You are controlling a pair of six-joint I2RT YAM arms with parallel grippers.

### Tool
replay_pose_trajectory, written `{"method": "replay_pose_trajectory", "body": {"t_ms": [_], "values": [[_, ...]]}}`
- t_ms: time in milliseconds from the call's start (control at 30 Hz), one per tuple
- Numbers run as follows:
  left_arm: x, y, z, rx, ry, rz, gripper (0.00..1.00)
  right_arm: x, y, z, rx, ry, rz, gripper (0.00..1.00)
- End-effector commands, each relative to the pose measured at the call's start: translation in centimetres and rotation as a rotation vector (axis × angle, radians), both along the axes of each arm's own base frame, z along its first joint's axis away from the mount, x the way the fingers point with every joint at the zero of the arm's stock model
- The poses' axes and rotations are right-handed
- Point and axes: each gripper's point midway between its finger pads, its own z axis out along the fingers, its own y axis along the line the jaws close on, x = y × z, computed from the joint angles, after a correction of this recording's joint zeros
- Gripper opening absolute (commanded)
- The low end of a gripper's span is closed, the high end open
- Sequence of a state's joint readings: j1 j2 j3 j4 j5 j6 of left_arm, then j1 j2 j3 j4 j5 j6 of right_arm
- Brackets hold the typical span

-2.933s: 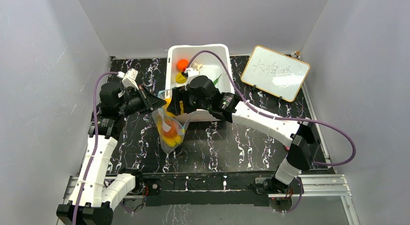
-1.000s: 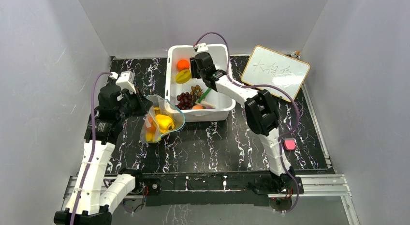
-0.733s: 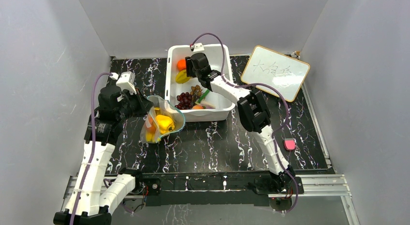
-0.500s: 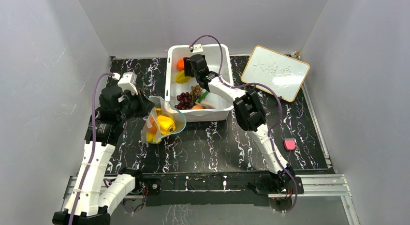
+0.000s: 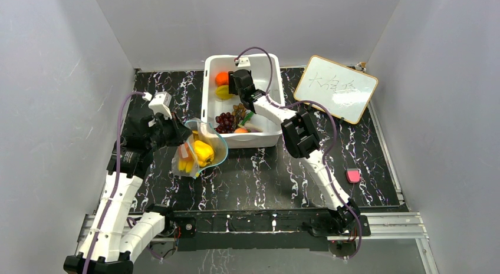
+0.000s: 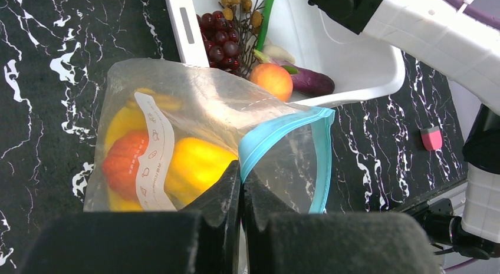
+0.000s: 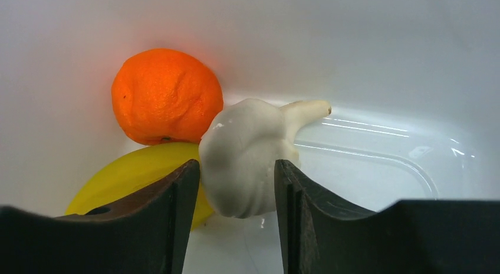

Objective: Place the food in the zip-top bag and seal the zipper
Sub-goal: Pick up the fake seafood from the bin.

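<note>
L end effector clamped shut on the bag at its teal zipper. The mouth gapes. Bag sits toward the tabletop's left edge, mid-depth, just off the tub's near-left corner. In the bag: pepper, orange piece, bananas. Tub at mid far edge, w/ grapes & pod at its near end. R end effector in the tub's far-left corner, fingers either side of the garlic; can't tell if squeezing. Orange & yellow piece touch the garlic.

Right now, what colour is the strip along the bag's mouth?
Teal-blue zipper strip; clearest in left wrist view.
</note>
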State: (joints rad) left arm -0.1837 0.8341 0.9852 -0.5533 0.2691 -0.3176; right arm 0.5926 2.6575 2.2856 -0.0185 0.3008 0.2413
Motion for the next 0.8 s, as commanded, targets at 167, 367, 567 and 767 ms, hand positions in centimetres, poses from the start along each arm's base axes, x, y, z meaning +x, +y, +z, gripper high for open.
{"method": "replay_pose_trajectory", "body": {"t_ms": [167,367,567,767], "values": [[-0.1,0.1,1.3,0.014,-0.048,-0.003,0.00,1.4,-1.7,2.8,-0.026,-0.082,-0.058,0.30],[0.0,0.1,1.8,0.019,-0.057,-0.007,0.00,1.3,-2.4,3.3,-0.017,-0.076,-0.068,0.15],[0.0,-0.1,2.3,0.005,-0.063,-0.011,0.00,0.5,-1.7,4.9,0.015,-0.073,-0.007,0.00],[0.0,-0.2,2.8,-0.013,-0.071,-0.001,0.00,-0.4,-2.1,7.6,0.020,-0.103,0.014,0.00]]}}
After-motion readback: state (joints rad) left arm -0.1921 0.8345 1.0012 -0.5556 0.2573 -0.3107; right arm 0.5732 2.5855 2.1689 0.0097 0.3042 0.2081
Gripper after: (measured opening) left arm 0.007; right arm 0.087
